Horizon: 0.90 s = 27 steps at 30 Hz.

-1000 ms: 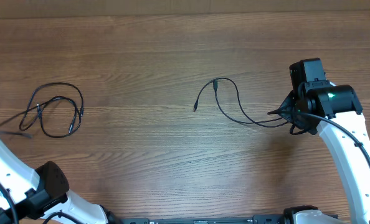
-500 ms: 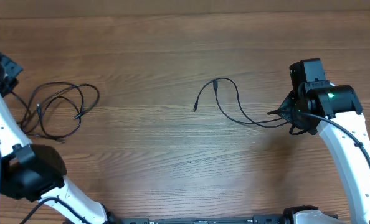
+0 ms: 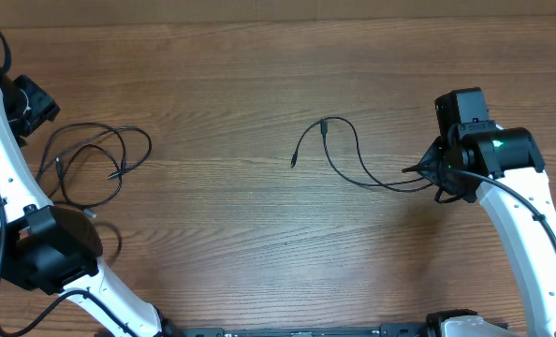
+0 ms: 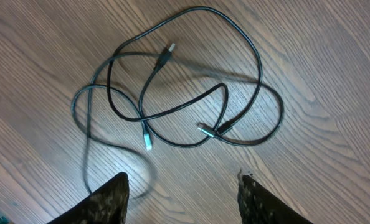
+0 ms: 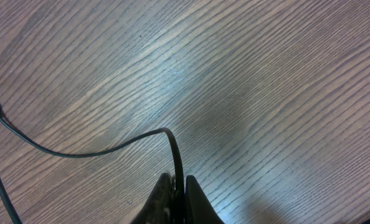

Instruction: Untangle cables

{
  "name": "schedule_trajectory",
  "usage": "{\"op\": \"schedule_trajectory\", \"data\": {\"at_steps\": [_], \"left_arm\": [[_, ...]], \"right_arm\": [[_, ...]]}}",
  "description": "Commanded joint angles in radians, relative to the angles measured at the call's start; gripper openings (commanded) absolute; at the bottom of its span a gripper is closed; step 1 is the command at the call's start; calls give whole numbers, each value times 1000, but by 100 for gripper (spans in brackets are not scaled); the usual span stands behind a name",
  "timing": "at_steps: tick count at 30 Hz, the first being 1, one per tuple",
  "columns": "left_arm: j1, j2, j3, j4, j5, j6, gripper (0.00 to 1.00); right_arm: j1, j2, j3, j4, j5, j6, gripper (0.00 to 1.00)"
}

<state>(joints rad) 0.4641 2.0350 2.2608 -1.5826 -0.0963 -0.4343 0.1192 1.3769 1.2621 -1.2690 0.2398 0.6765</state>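
Two lots of thin black cables lie on the wooden table. The left bundle is a loose tangle of overlapping loops with small plug tips. In the left wrist view it lies just ahead of my left gripper, which is open with only bare wood between its fingers. In the overhead view the left gripper sits at the far left, above the bundle. A single cable runs from the table's middle to my right gripper. The right gripper is shut on that cable.
The left arm's white link and black joint stretch along the left edge, close below the bundle. The right arm fills the right side. The wooden surface reaches the far edge at the top.
The left arm swung from the near left corner up along the left edge. Its gripper opened, and the left bundle shifted and spread to the right. The right arm and its cable stayed still.
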Motion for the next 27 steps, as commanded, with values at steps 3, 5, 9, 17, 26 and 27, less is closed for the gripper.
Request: {"op": "schedule_trajectory", "data": {"at_steps": [3, 5, 9, 17, 26, 27], "left_arm": [[-7, 5, -2, -8, 34, 36, 55], [-7, 5, -2, -16, 39, 39, 55], [-12, 5, -2, -38, 52, 55, 55], [-72, 3, -39, -108, 70, 87, 55], [-241, -51, -330, -108, 71, 125, 36], [-269, -58, -377, -108, 75, 128, 35]], "right_arm": [[-3, -23, 13, 2, 2, -4, 4], [-3, -23, 13, 2, 2, -4, 4], [-3, -23, 13, 0, 2, -4, 4], [-3, -23, 13, 7, -43, -5, 4], [-3, -23, 13, 44, -117, -71, 4], [-3, -23, 13, 63, -141, -88, 4]]}}
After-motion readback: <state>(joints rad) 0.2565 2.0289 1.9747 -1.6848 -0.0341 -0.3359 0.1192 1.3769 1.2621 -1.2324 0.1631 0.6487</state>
